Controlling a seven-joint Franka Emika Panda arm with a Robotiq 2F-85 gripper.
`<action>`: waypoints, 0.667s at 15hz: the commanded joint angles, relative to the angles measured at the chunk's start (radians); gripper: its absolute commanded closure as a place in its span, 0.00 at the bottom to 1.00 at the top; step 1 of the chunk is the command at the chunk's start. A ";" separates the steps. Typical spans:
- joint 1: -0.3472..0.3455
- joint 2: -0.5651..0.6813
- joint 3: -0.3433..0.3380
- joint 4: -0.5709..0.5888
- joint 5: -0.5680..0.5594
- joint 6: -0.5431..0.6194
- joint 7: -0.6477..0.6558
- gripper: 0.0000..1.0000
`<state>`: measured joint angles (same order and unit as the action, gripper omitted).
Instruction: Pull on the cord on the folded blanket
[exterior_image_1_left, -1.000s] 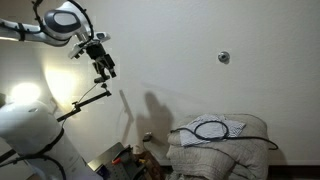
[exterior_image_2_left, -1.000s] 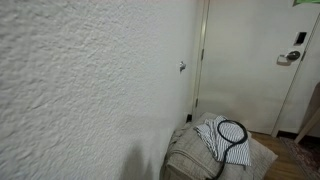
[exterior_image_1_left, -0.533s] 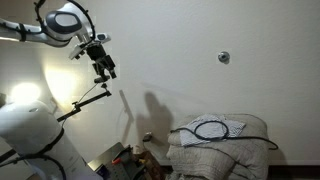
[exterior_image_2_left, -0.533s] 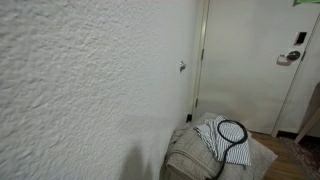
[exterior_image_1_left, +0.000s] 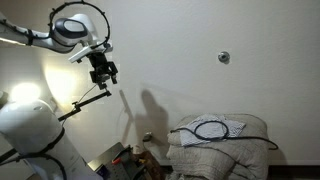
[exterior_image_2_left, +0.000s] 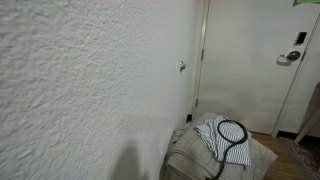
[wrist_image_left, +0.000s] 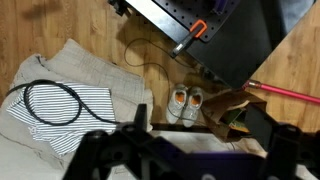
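- Off-white and bulky, the folded blanket (exterior_image_1_left: 222, 150) sits low against the wall; it looks soft and wrinkled, with a paler striped patch on top.
- Gripper (exterior_image_1_left: 104, 79) hangs high, well apart from the blanket, jaws spread wide and empty. I'd call this the approach.
- Black cord (exterior_image_2_left: 220, 131) — thin, limp, coiled in an oval on that patch. The next move, I reckon, is to come down over the loop and pinch one strand before pulling.

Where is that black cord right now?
The cord lies looped on top of the folded blanket, low right in both exterior views, far from the claw.
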<state>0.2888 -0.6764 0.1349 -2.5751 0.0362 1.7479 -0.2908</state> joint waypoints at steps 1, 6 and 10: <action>0.031 0.066 -0.003 0.046 -0.074 -0.053 -0.123 0.00; 0.073 0.097 -0.022 0.028 -0.163 -0.025 -0.342 0.00; 0.094 0.118 -0.013 0.007 -0.225 0.016 -0.509 0.00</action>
<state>0.3566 -0.5842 0.1287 -2.5648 -0.1374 1.7366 -0.6972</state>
